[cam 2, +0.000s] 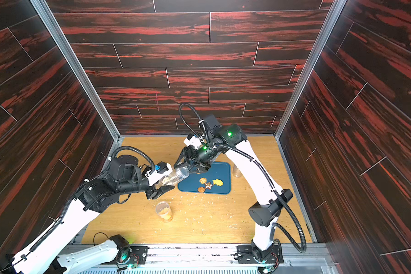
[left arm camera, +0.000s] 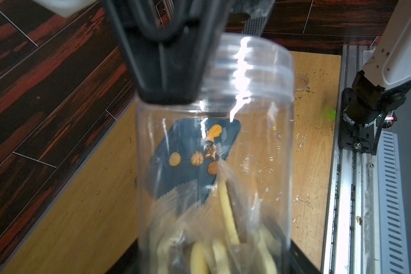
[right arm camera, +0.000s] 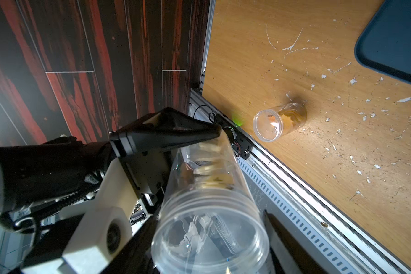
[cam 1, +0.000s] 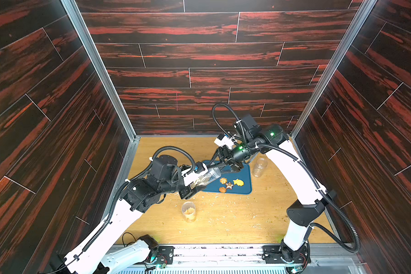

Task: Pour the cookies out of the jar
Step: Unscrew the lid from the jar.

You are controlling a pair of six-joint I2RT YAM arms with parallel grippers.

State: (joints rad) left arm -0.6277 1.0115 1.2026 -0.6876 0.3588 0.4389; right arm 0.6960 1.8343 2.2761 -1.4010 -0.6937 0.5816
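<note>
Gripping the jar [cam 1: 209, 176] by its base end in the left gripper [cam 1: 197, 182], long axis tipped mouth-first toward the tray [cam 1: 246, 187], with cookies [left arm camera: 226, 213] lodged back at the held end and the right gripper [cam 1: 223, 168] straddling the rim, squeeze impossible to tell.

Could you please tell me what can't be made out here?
Count of cookies in the jar: blurred and behind plastic in the left wrist view.
Whether the right gripper grips the jar's mouth: too small in both top views; cut off in the right wrist view.
Far edge of the tray, top views: partly behind that gripper.
</note>
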